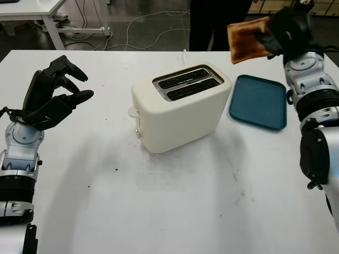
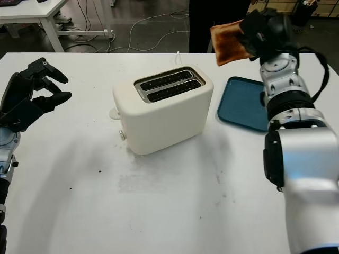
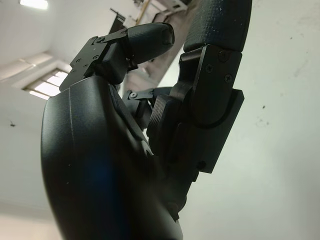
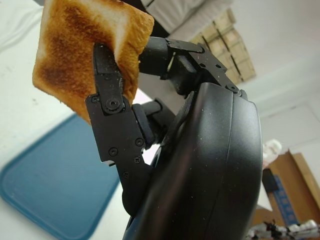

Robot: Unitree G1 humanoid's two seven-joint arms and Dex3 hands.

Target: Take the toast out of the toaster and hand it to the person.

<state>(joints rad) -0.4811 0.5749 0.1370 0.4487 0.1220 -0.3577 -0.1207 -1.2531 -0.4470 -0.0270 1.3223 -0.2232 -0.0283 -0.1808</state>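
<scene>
A browned slice of toast (image 1: pixel 246 39) is held high at the back right, past the blue tray, with my right hand (image 1: pixel 280 33) shut on its edge; its fingers (image 4: pixel 107 80) pinch the slice (image 4: pixel 82 47) up close. The cream two-slot toaster (image 1: pixel 177 106) stands mid-table, both slots (image 1: pixel 186 83) dark. A person in dark trousers (image 1: pixel 214 24) stands beyond the table's far edge, left of the toast. My left hand (image 1: pixel 55 98) hovers above the table at the far left, holding nothing.
A blue tray (image 1: pixel 259 100) lies to the right of the toaster, under my right arm. The white table (image 1: pixel 159 206) has small dark crumbs near the front. Cables and another table's legs (image 1: pixel 50 24) lie on the floor behind.
</scene>
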